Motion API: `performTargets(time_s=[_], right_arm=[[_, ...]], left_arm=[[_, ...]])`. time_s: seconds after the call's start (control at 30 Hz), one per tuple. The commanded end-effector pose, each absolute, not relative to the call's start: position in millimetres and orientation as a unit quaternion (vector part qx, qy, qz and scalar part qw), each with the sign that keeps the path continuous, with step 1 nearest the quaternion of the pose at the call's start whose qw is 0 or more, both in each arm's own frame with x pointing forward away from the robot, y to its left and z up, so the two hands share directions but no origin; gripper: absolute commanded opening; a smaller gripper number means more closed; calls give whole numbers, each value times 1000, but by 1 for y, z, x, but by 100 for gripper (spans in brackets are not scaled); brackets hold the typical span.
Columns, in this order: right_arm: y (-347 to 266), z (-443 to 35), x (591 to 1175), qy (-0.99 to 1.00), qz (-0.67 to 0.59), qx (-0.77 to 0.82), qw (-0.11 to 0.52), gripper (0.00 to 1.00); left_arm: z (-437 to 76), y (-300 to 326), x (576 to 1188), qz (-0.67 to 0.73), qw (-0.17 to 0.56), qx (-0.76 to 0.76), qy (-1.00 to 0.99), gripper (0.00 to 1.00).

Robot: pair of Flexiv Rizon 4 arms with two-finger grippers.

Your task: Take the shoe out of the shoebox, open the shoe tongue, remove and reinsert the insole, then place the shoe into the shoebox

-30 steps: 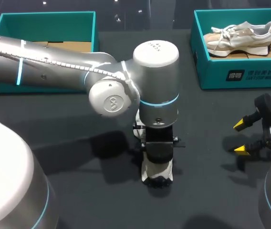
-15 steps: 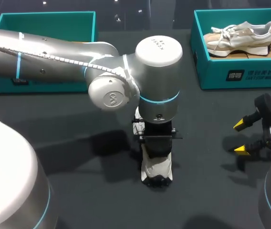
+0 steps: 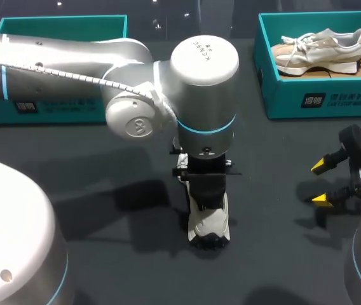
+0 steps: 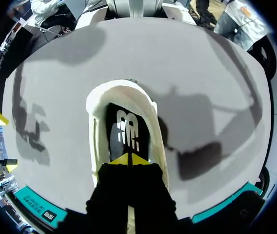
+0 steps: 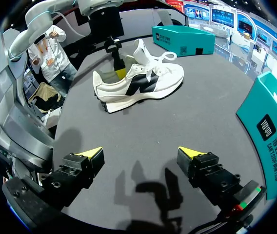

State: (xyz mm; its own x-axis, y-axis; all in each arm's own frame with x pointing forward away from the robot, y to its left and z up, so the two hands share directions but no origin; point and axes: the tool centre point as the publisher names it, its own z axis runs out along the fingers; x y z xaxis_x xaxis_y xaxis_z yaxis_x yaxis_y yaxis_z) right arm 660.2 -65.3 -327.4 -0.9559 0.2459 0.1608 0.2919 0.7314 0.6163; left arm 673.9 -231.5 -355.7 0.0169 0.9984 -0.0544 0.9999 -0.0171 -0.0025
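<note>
Left arm (image 3: pixel 72 54) shifted leftward | left tool (image 4: pixel 129 159) clenched inside shoe (image 4: pixel 96 127) | right tool (image 5: pixel 141 153) released

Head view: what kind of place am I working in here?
Likely a shoe-packing test bench: a dark table, a teal shoebox holding a shoe, a second shoebox, and another shoe out on the table.

In the head view the left arm (image 3: pixel 203 95) covers most of the shoe (image 3: pixel 209 223); only its heel end shows, at 6 o'clock from the wrist. The same arm hides part of the shoebox (image 3: pixel 60 28) at 10 o'clock. In the left wrist view the left jaws meet over the insole (image 4: pixel 126 129); whether they pinch it cannot be told.
</note>
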Motion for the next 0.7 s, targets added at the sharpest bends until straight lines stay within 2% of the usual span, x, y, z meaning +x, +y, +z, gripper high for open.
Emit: performTargets(time_s=[0.03, 0.07, 0.17, 0.3, 0.43, 0.5, 0.53, 0.7], right_arm=[[-65, -327, 658, -930, -335, -145, 32, 100], [-65, -327, 658, -930, -335, -145, 32, 100], [-65, -327, 658, -930, -335, -145, 32, 100], [-65, -327, 658, -930, -335, -145, 32, 100], [-65, -327, 658, -930, -335, -145, 32, 100], [-65, -327, 658, -930, -335, -145, 32, 100], [-65, -327, 658, -930, -335, -145, 32, 100], [-65, -327, 658, -930, -335, -145, 32, 100]], left_arm=[[-359, -240, 675, -4, 15, 711, 703, 0], [-360, -240, 676, 3, 19, 710, 704, 7], [-359, -240, 679, 11, 23, 708, 706, 38], [-355, -237, 680, 14, 27, 706, 707, 49], [-352, -232, 682, 16, 26, 702, 712, 71], [-352, -228, 683, 17, 24, 699, 715, 96], [-352, -227, 684, 17, 24, 696, 717, 100], [-353, -223, 693, 4, 18, 683, 730, 100]])
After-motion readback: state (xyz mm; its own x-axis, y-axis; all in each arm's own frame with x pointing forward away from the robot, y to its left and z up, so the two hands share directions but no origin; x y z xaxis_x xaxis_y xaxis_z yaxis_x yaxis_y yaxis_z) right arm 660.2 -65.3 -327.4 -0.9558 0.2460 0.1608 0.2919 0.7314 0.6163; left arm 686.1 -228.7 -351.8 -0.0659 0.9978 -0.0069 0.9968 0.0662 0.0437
